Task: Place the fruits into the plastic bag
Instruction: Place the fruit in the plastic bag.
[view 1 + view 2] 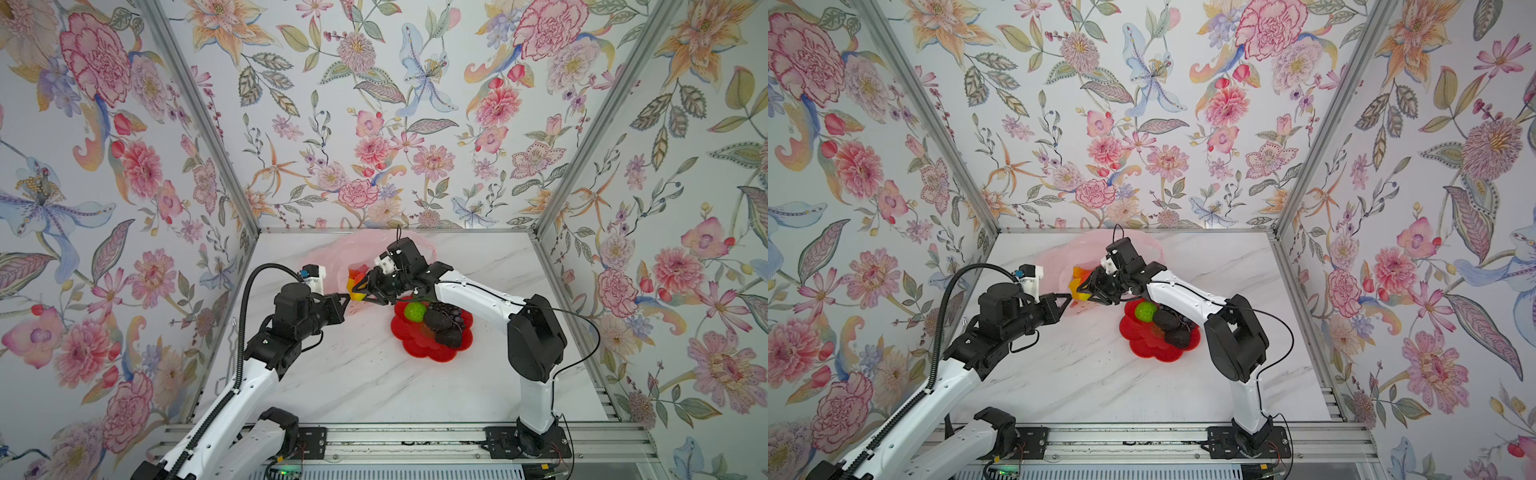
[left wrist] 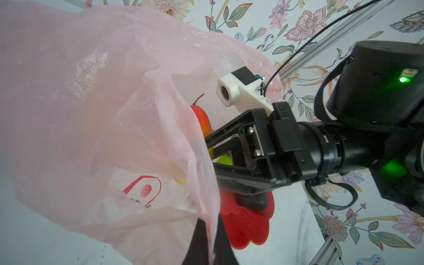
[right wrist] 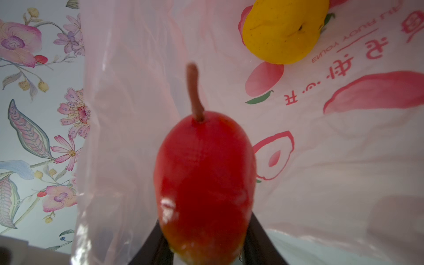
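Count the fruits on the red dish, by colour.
Green lime: 1
Black avocados: 2
Purple grapes: 1
Total: 4 that can be made out on the red dish in both top views.

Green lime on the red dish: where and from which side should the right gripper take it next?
Probably from above, across the round middle of the lime. It sits at the edge of the red dish nearest the plastic bag, with bare dish on that side and a black avocado close against its other side, so keep the jaws off the avocado.
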`<state>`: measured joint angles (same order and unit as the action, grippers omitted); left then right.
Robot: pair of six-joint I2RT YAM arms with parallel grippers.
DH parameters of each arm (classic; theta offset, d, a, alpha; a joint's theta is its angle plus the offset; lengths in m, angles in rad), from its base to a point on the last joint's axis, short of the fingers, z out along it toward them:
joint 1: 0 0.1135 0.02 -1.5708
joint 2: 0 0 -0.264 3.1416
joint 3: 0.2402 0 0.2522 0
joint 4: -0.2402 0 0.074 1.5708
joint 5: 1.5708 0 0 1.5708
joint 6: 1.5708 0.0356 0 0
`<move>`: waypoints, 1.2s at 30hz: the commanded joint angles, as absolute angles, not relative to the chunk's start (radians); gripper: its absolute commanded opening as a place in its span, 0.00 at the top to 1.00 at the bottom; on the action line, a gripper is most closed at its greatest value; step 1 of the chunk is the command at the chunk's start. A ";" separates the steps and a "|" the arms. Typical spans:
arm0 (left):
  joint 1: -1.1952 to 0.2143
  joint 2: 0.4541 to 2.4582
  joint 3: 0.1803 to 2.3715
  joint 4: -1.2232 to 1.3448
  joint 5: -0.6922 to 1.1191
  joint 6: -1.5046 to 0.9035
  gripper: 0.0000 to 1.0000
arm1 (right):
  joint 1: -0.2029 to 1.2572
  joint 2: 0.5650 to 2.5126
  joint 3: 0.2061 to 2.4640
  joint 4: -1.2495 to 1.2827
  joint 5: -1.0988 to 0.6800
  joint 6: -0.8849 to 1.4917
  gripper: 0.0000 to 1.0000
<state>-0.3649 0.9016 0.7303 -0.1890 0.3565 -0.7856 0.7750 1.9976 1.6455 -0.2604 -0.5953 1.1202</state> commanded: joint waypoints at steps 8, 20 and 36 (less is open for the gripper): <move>-0.357 0.891 0.706 -0.159 0.386 -0.806 1.00 | 0.783 2.175 1.823 -0.302 -0.595 1.103 0.67; -0.357 0.866 0.666 -0.141 0.379 -0.834 1.00 | 0.792 2.363 2.010 -0.312 -0.634 1.107 0.64; -0.358 0.845 0.603 -0.094 0.366 -0.899 1.00 | 0.809 2.493 2.153 -0.244 -0.704 1.158 0.57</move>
